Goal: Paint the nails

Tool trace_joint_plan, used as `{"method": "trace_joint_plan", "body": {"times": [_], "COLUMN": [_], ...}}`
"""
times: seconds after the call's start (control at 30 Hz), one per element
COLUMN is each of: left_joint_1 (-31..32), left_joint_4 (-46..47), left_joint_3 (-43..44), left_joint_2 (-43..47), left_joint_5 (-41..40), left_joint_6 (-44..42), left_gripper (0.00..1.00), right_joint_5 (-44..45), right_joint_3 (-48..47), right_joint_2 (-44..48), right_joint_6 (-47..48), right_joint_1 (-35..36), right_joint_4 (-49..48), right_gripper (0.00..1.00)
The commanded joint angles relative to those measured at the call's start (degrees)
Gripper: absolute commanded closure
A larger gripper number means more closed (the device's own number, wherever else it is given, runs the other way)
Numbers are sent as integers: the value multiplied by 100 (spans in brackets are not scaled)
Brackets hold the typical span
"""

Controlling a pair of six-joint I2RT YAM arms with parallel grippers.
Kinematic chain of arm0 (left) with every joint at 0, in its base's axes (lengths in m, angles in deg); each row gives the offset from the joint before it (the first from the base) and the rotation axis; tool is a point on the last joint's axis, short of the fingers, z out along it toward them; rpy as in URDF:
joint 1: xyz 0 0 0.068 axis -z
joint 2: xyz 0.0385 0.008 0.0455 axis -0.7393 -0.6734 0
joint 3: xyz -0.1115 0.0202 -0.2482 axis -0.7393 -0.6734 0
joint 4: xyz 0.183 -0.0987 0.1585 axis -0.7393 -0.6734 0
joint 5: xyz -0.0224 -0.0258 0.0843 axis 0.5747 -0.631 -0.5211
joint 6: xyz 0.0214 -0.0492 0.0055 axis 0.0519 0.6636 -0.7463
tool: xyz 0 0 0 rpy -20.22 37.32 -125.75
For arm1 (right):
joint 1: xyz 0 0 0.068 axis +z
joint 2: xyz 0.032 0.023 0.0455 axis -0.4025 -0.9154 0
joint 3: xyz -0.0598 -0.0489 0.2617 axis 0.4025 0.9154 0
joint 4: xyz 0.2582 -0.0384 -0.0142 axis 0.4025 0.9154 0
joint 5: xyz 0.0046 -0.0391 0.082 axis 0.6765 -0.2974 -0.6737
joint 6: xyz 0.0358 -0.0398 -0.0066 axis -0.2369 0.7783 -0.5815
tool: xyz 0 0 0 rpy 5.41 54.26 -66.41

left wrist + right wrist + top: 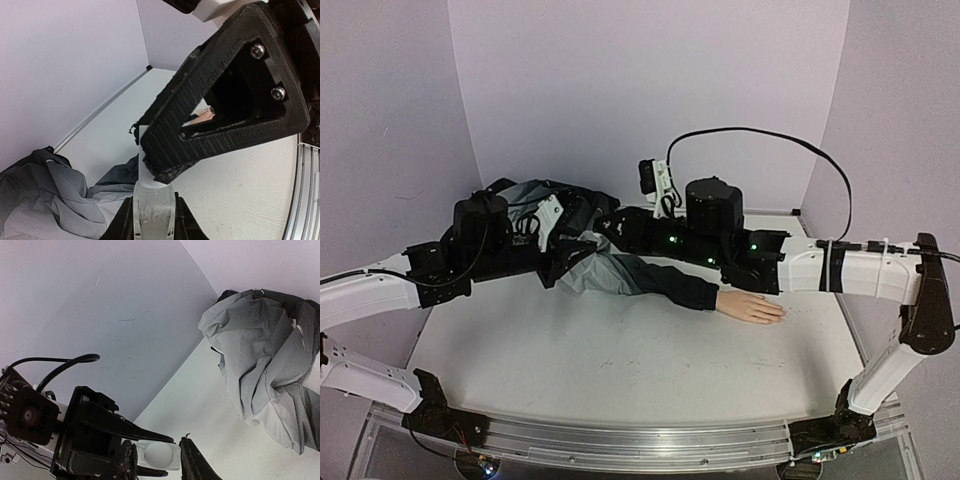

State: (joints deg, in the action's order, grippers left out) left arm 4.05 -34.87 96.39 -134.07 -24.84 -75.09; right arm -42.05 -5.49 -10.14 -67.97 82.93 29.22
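Mannequin hand [750, 306] is noted lying flat on the white table [620, 370], fingers pointed away from the dark grey jacket sleeve [655, 280] it sticks out of. The nails [778, 316] are placed at its fingertips, too small in the overhead view for any detail to be made out. Well away from the hand, past the sleeve's other end and near the bunched grey jacket [260, 350], the two arms are found tip to tip. The left gripper [154, 217] is clamped shut on a small whitish, translucent bottle [150, 187]. The right gripper [157, 445] is set with a finger on either side of the bottle's rounded pale end — whether that end is pinched or only flanked cannot be told. In the left wrist view one ridged black finger [170, 135] of the right gripper is seen close in front of the bottle, and a sliver of the hand is glimpsed through that finger's triangular opening.
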Motion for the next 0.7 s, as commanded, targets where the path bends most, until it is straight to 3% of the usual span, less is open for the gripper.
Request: {"method": "trace_joint_plan", "body": {"times": [0.0, 0.2, 0.27, 0.33, 0.4, 0.43, 0.5, 0.53, 0.6, 0.67], "left_joint_1": [35, 39, 39, 42, 39, 39, 44, 39, 32, 33], "left_joint_4": [260, 268, 265, 260, 260, 260, 268, 264, 260, 260], "left_joint_3": [44, 53, 63, 79, 75, 64, 49, 59, 96, 179], "left_joint_2": [186, 187, 191, 181, 199, 226, 277, 277, 218, 109], "left_joint_5": [-15, -3, 65, 275, 860, 1379, 2600, 3257, 4320, 4880], "left_joint_6": [-72, 14, 100, 150, 95, 31, -41, -45, 4, 137], "left_gripper": [100, 100, 100, 100, 100, 100, 100, 100, 100, 100], "right_joint_5": [36, -263, -343, -414, -724, -1527, -3999, -4833, -5184, -5212], "right_joint_3": [-315, -386, -354, -302, -103, 43, 207, 216, 39, -34], "right_joint_2": [-100, -221, -226, -141, 63, 173, 301, 307, 304, 350], "right_joint_6": [-134, -78, -26, 280, 934, 1386, 2325, 2397, 2702, 2847], "right_joint_1": [39, 39, 35, 29, 28, 30, 30, 30, 17, 15], "right_joint_4": [-592, -739, -785, -791, -922, -1107, -1401, -1395, -447, 8], "right_gripper": [68, 80, 90, 99, 100, 100, 100, 100, 100, 100]}}
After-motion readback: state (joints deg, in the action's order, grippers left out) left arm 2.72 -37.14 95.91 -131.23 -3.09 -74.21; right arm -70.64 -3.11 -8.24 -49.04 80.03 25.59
